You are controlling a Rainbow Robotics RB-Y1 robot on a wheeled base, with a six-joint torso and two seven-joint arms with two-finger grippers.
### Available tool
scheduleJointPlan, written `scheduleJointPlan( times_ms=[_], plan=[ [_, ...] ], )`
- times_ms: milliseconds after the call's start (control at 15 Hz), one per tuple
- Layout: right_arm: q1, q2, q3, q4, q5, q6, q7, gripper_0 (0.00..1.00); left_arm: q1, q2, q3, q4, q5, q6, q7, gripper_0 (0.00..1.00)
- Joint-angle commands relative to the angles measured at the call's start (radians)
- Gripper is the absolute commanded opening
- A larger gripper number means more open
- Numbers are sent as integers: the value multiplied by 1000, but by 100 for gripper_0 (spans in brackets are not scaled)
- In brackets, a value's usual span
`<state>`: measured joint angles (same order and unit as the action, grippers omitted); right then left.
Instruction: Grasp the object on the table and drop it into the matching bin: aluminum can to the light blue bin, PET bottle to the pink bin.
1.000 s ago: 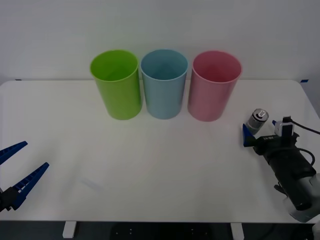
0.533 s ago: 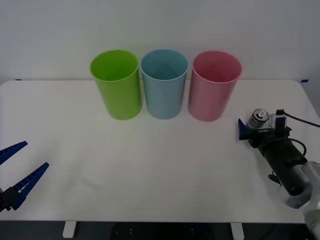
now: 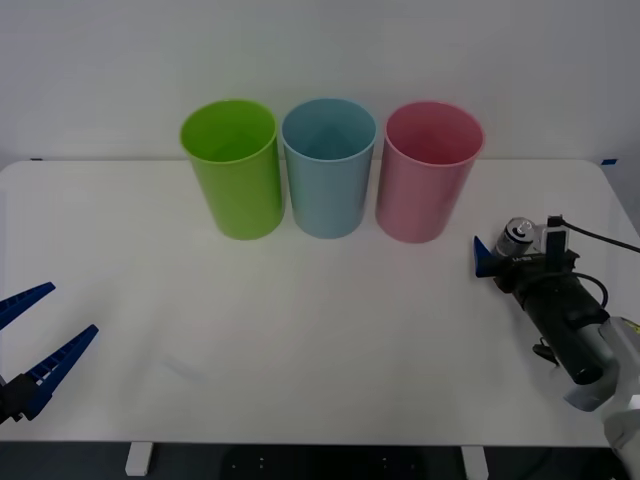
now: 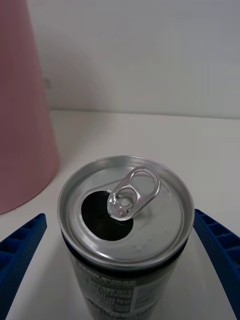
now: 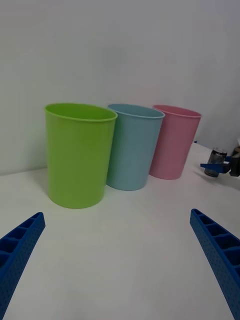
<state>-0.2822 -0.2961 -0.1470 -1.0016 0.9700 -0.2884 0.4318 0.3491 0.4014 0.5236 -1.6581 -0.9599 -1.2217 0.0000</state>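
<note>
The aluminum can (image 3: 516,239), dark with a silver top and pull tab, stands upright on the white table (image 3: 320,330) at the right, in front of and to the right of the pink bin (image 3: 428,170). My right gripper (image 3: 517,250) is open, and its blue fingers (image 4: 22,250) straddle the can (image 4: 125,220) on both sides. The light blue bin (image 3: 328,165) stands in the middle of the back row. My left gripper (image 3: 72,308) rests open at the table's front left, far from the can (image 5: 216,162).
A lime green bin (image 3: 232,165) stands left of the light blue bin (image 5: 134,147) and the pink bin (image 5: 175,142), all three close together at the back. The table's right edge lies just beyond the right arm. A white wall rises behind.
My right gripper has slid forward and slightly left, so its fingers now reach further along the can's sides. The can and the left arm have not moved.
</note>
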Motion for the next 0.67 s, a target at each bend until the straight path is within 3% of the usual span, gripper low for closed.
scheduleJointPlan(
  times_ms=[67, 667],
  plan=[
    [0, -1, 9, 0, 1, 0, 1, 0, 0, 0, 0, 0, 0, 0, 0, 100],
    [5, 0, -2, -2, -5, -87, -7, 0, 0, 0, 0, 0, 0, 0, 0, 100]
  ],
)
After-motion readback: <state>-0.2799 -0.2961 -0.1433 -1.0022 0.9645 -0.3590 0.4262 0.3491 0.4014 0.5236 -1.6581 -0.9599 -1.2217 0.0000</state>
